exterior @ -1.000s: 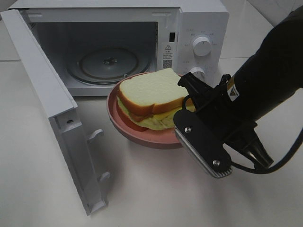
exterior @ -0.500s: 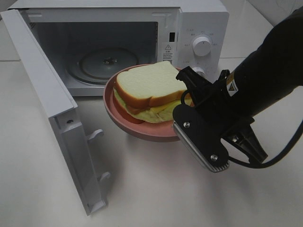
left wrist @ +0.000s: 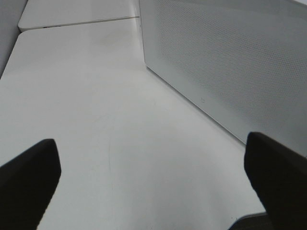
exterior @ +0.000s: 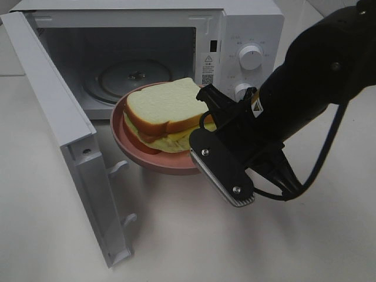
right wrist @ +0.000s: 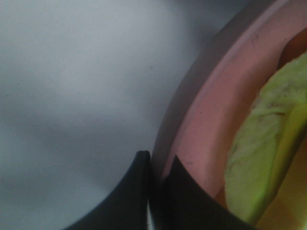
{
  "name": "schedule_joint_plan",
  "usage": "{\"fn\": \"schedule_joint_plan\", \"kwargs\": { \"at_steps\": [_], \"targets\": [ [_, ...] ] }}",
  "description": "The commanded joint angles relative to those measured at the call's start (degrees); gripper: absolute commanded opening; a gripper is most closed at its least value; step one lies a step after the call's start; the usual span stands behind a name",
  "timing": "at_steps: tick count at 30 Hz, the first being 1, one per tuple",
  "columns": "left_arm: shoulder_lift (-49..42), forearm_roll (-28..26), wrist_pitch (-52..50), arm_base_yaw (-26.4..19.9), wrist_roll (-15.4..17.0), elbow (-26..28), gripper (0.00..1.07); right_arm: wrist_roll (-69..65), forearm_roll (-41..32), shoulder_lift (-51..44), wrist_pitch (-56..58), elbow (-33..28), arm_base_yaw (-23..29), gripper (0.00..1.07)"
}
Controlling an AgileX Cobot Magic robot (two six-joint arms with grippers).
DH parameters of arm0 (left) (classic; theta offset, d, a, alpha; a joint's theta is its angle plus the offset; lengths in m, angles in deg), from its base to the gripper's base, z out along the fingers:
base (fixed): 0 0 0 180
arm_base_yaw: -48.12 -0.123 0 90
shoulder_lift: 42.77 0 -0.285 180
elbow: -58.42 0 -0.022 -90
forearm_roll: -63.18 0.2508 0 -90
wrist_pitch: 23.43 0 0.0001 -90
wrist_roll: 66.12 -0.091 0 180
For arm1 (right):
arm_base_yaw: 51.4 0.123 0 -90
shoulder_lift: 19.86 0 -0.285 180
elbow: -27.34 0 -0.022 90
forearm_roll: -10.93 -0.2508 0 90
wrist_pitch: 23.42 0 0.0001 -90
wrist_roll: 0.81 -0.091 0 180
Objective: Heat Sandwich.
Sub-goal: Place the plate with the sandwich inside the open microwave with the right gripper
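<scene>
We are mid-load: right jaws pinch the plate (exterior: 150, 164) rim, sandwich (exterior: 167, 106) on it, just outside the open microwave (exterior: 252, 23); left jaws gape empty. Next, we judge, a level carry onto the turntable (exterior: 134, 76).

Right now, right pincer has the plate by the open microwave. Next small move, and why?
Probably ease the plate forward into the microwave cavity. The right pincer is shut on the plate rim, the sandwich sits on it, the door stands open, and the turntable is bare.
</scene>
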Motion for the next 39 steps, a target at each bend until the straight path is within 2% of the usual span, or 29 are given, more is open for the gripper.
{"fn": "schedule_joint_plan", "kwargs": {
  "at_steps": [1, 19, 39],
  "targets": [
    [-1.55, -0.29, -0.63, 0.23, -0.17, -0.17, 1.01, 0.52, -0.52, 0.74, -1.03, 1.49, 0.29, 0.00],
    [-1.55, -0.29, -0.63, 0.23, -0.17, -0.17, 1.01, 0.11, -0.52, 7.91, 0.86, 10.71, 0.29, 0.01],
    [-1.55, -0.29, -0.63, 0.23, -0.17, -0.17, 1.01, -3.04, 1.38, 18.11, 7.73, 24.52, 0.29, 0.00]
  ]
}}
